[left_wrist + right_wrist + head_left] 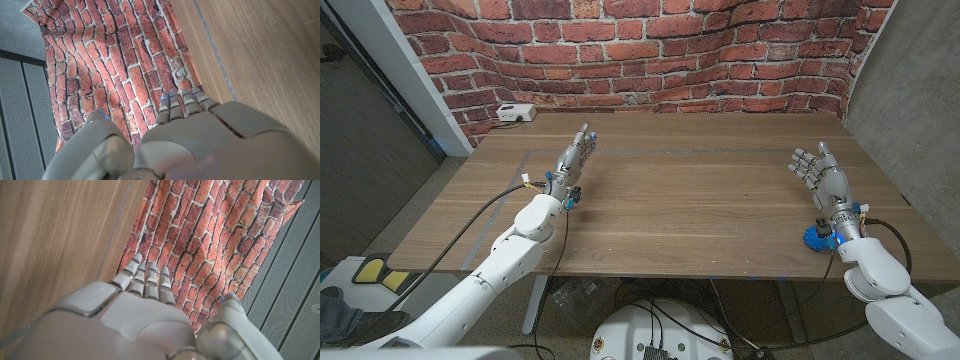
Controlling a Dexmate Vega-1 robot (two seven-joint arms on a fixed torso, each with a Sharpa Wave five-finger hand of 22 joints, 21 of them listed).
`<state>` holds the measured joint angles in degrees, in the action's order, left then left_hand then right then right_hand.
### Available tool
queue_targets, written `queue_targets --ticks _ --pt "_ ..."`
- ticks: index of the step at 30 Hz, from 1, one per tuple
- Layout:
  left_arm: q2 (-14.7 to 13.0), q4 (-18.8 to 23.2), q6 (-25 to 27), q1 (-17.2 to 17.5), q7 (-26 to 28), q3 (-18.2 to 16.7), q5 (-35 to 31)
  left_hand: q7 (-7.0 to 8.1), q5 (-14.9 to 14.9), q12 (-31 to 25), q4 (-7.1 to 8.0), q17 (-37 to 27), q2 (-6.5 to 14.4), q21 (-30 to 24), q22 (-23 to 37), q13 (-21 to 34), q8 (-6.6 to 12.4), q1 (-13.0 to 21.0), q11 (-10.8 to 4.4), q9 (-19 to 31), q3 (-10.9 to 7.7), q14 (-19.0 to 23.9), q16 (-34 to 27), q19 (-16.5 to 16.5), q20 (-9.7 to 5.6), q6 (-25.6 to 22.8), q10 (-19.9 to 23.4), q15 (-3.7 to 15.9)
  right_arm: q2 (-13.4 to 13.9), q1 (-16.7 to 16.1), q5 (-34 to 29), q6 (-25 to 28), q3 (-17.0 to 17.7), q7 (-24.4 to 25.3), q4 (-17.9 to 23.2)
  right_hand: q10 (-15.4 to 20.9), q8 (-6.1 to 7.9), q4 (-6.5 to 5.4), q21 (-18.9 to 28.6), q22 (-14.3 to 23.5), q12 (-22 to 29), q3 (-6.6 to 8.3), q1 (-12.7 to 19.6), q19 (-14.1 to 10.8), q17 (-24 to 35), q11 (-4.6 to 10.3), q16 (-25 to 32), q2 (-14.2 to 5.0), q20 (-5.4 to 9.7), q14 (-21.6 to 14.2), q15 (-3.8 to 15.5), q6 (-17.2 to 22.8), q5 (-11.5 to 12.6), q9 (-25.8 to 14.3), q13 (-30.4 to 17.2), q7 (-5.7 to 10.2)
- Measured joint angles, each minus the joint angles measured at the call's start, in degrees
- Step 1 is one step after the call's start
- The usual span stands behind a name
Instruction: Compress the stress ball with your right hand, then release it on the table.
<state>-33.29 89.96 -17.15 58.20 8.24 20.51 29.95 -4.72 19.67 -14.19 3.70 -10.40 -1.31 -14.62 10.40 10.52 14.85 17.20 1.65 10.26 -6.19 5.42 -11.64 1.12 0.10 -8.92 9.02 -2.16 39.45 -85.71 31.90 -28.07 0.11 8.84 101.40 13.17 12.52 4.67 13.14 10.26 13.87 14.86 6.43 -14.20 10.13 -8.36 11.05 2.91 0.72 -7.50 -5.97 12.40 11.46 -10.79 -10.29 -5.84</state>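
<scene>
Hands number two, both over the desk point(700, 210) and both holding nothing. One left hand point(573, 160) is near the desk's left edge with its fingers point(181, 102) held straight and close together, pointing toward the brick wall point(640, 50). One right hand point(820, 170) stands near the right edge, palm upright, its fingers point(145, 277) loosely apart. One small white box point(516, 113) with a cable sits at the far left corner. One blue stress ball can be made out by the right wrist on the wooden top.
</scene>
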Motion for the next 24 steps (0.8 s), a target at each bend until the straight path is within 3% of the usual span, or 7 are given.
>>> queue_targets --ticks 1,6,7,24 --pt "0.01 0.00 0.48 -0.02 0.47 0.03 -0.55 0.00 0.00 0.00 0.00 0.00 0.00 0.00 0.00 0.00 0.00 0.00 0.00 0.00 0.00 0.00 0.00 0.00 0.00 0.00 0.00 0.00 -0.58 -2.21 0.00 0.00 1.41 0.00 0.68 0.12 0.00 0.00 0.00 0.00 0.00 0.00 0.00 0.00 0.00 0.12 0.00 0.00 0.00 -0.13 -0.12 0.00 0.00 0.00 0.00 0.00" --pt "0.31 0.00 0.48 -0.52 0.47 0.28 -0.55 0.00 0.00 0.00 0.00 0.00 0.00 0.22 0.00 0.00 -0.26 0.00 0.00 0.00 0.00 0.00 0.00 0.00 0.00 -0.41 0.00 0.00 -0.58 -2.21 0.01 0.00 1.41 -0.01 0.68 0.65 0.00 0.00 0.00 0.00 0.00 0.00 0.19 0.00 0.00 0.19 0.00 -0.19 0.00 -0.20 -0.20 0.07 0.00 0.00 0.00 0.08" --pt "0.35 -0.02 0.49 -0.67 0.54 0.36 -0.95 0.10 0.00 0.00 0.00 0.00 0.00 0.22 0.00 0.00 -0.26 0.00 0.00 0.00 0.00 0.00 0.00 0.00 0.00 -0.52 0.00 0.00 -1.21 -4.18 0.01 0.00 2.62 -0.01 1.63 0.65 0.00 0.10 0.00 0.00 0.00 0.10 0.23 0.00 0.00 0.19 0.00 -0.23 0.00 -0.20 -0.20 0.22 0.00 0.00 0.00 0.22" --pt "1.07 -0.60 0.49 -2.20 -0.04 1.56 -1.93 0.10 0.00 0.44 0.01 0.00 0.54 0.44 0.00 0.00 -0.57 0.53 0.00 -0.01 0.00 -0.01 0.24 -0.01 0.00 -0.51 0.00 0.01 -3.93 -9.82 -1.23 -1.04 6.70 0.19 4.03 2.69 0.86 0.23 0.00 0.00 0.55 0.24 0.53 -1.23 0.15 0.19 0.00 -0.53 -0.20 -1.54 -0.09 4.80 -0.24 -0.29 -0.30 1.33"
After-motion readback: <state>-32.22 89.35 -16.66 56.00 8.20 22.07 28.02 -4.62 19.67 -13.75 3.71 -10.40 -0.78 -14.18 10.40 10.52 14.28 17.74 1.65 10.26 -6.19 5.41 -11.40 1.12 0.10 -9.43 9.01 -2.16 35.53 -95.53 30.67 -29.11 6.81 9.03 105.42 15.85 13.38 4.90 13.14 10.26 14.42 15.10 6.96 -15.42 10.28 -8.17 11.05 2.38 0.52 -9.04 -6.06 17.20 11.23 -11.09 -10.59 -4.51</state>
